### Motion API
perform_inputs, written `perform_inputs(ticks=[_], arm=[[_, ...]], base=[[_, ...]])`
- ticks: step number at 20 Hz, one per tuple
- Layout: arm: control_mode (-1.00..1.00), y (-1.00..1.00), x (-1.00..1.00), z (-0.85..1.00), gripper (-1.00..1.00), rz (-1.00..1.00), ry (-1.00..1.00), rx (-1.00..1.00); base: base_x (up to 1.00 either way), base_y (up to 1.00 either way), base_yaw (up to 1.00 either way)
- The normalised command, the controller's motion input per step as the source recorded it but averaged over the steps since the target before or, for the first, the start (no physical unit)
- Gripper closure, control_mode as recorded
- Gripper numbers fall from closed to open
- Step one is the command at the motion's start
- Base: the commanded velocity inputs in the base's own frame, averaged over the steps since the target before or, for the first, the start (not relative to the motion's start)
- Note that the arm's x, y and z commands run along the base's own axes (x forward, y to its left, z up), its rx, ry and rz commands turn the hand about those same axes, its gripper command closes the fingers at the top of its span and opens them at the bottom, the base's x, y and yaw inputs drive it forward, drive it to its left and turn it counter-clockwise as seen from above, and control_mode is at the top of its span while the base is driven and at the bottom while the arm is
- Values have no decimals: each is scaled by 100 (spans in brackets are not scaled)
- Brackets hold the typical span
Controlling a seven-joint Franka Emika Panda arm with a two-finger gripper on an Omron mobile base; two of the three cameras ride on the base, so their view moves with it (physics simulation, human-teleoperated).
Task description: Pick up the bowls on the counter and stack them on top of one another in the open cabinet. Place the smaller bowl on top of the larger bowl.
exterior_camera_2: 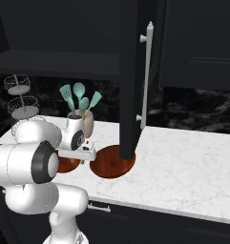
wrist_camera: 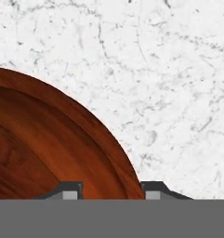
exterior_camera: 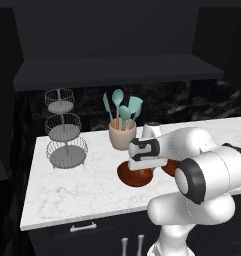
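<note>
The smaller bowl point(exterior_camera: 128, 176) point(exterior_camera_2: 66, 166) sits on the white marble counter point(exterior_camera: 72, 190) in front of the utensil cup. My gripper point(exterior_camera: 143, 172) point(exterior_camera_2: 78, 162) hangs low over its right side. In the hand view the gripper point(wrist_camera: 111, 190) is open, its two tips straddling the bowl's point(wrist_camera: 48, 148) rim, with marble point(wrist_camera: 169, 69) beyond. The larger bowl point(exterior_camera: 169, 167) point(exterior_camera_2: 114, 164) rests just to the right, partly hidden by my arm in the left base view. Above is the open cabinet with its dark shelf floor point(exterior_camera: 117, 70) point(exterior_camera_2: 54, 62).
A beige cup of teal utensils point(exterior_camera: 123, 136) point(exterior_camera_2: 86, 121) stands right behind the bowls. A three-tier wire basket stand point(exterior_camera: 65, 130) point(exterior_camera_2: 21, 102) is at the counter's back left. The cabinet's open black door point(exterior_camera_2: 130, 81) hangs over the larger bowl.
</note>
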Motion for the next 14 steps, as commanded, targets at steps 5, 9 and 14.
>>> perform_inputs(ticks=[5, 9, 14], arm=[[-100, 0, 0, 13, 100, 0, -6, 0], [-100, -22, -14, 96, 100, -2, -25, 3], [-100, -72, -2, 97, 100, -8, -5, 4]], base=[[0, 0, 0], [0, 0, 0], [0, 0, 0]])
